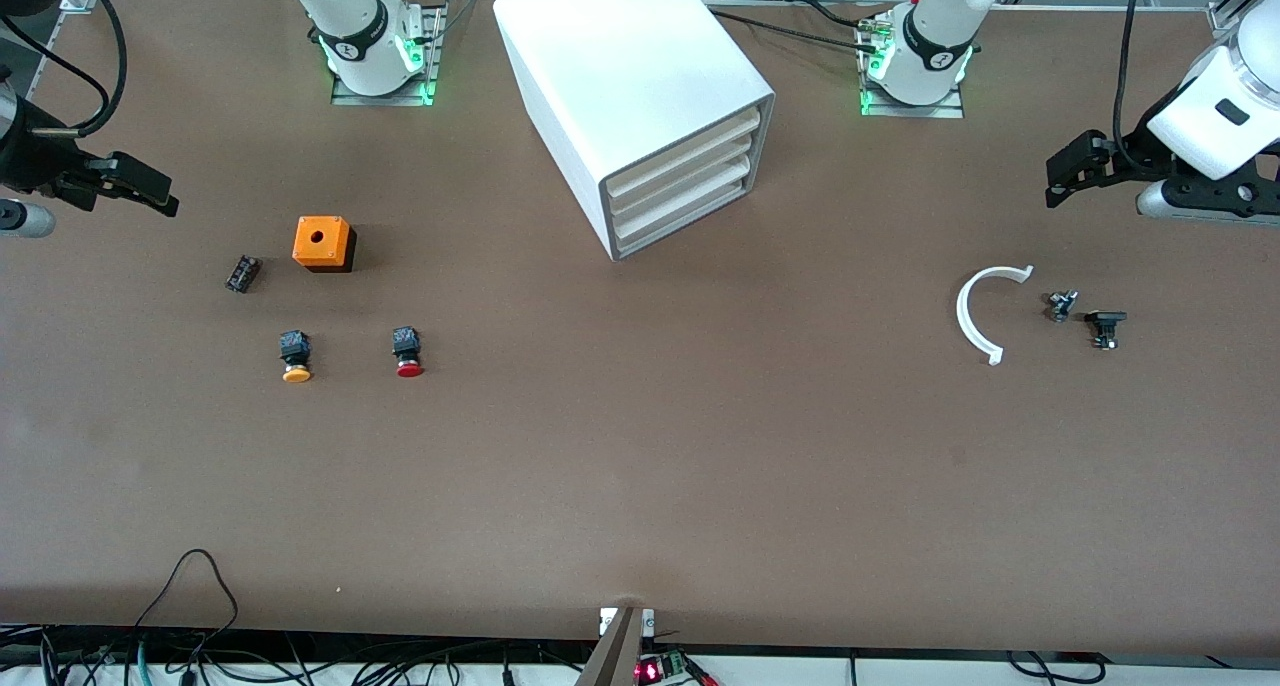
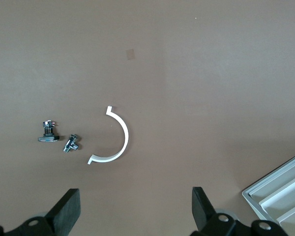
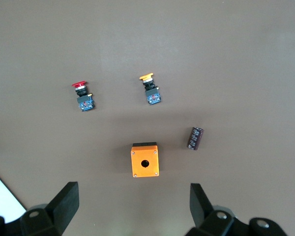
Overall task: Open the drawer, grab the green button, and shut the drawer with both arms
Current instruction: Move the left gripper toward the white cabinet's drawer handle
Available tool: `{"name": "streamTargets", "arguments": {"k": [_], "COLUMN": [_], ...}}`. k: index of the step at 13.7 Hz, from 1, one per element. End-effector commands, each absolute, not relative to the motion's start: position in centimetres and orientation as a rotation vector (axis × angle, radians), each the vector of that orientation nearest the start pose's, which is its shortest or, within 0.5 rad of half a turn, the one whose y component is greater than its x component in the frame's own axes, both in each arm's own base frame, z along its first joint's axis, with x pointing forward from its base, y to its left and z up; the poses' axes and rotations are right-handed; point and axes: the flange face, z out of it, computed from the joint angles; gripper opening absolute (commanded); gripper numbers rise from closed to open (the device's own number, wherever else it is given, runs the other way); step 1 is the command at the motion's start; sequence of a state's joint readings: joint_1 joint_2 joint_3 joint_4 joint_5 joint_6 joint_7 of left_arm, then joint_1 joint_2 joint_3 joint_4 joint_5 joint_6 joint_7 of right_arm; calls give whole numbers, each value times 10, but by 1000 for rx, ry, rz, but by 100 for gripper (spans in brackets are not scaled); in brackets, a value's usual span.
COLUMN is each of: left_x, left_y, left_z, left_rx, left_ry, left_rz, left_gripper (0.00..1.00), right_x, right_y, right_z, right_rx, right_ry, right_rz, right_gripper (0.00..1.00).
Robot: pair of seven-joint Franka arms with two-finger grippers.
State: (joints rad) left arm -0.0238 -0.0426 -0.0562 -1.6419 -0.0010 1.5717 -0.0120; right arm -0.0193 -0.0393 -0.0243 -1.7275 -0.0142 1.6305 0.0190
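The white box cabinet (image 1: 640, 86) stands mid-table between the arm bases, and its three cream drawer fronts face away from the bases and slightly toward the left arm's end. The lowest drawer (image 1: 690, 209) is shut. A corner of the cabinet shows in the left wrist view (image 2: 280, 196). The green-capped button is hidden. My left gripper (image 1: 1062, 181) is open and empty, up over the left arm's end of the table (image 2: 136, 211). My right gripper (image 1: 150, 191) is open and empty, up over the right arm's end (image 3: 132, 209).
Toward the right arm's end lie an orange box with a hole (image 1: 323, 242), a small black part (image 1: 243, 273), a yellow-capped button (image 1: 295, 356) and a red-capped button (image 1: 407, 352). Toward the left arm's end lie a white half ring (image 1: 980, 311) and two small metal fittings (image 1: 1061, 305).
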Motion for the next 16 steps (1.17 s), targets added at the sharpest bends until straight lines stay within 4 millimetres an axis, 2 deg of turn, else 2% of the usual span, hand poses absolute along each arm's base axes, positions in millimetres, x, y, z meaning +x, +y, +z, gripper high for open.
{"name": "streamTargets", "arguments": {"k": [1, 4, 6, 7, 8, 10, 11, 12, 13, 14, 15, 16], "left_x": [542, 542, 542, 544, 561, 567, 571, 579, 590, 599, 600, 605], "left_y": [-47, -46, -46, -44, -48, -47, -47, -49, -50, -50, -56, -66], "left_z": [622, 624, 625, 617, 588, 591, 581, 561, 526, 481, 464, 437], "left_rx": [-3138, -3141, -3142, -3140, -3136, -3135, -3136, -3130, -3122, -3121, -3143, -3187], "left_ry": [159, 157, 147, 140, 152, 154, 154, 156, 161, 171, 207, 206], "left_rz": [41, 36, 34, 58, 146, 149, 176, 235, 331, 487, 587, 670], "left_gripper": [100, 100, 100, 100, 100, 100, 100, 100, 100, 100, 100, 100], "right_x": [537, 540, 540, 540, 539, 541, 542, 543, 543, 543, 544, 544], "right_y": [-19, -20, -11, -10, -9, -10, -10, -11, -11, -11, -9, -8], "right_z": [580, 581, 582, 581, 582, 582, 581, 581, 581, 581, 582, 583], "right_rx": [-3137, -3148, -3155, -3152, -3152, -3149, -3150, -3153, -3153, -3153, -3152, -3151], "right_ry": [84, 52, 25, 32, 44, 37, 28, 17, 17, 17, 13, 11], "right_rz": [72, 49, 37, 44, 44, 36, 34, 25, 24, 22, 17, 15], "right_gripper": [100, 100, 100, 100, 100, 100, 100, 100, 100, 100, 100, 100]}}
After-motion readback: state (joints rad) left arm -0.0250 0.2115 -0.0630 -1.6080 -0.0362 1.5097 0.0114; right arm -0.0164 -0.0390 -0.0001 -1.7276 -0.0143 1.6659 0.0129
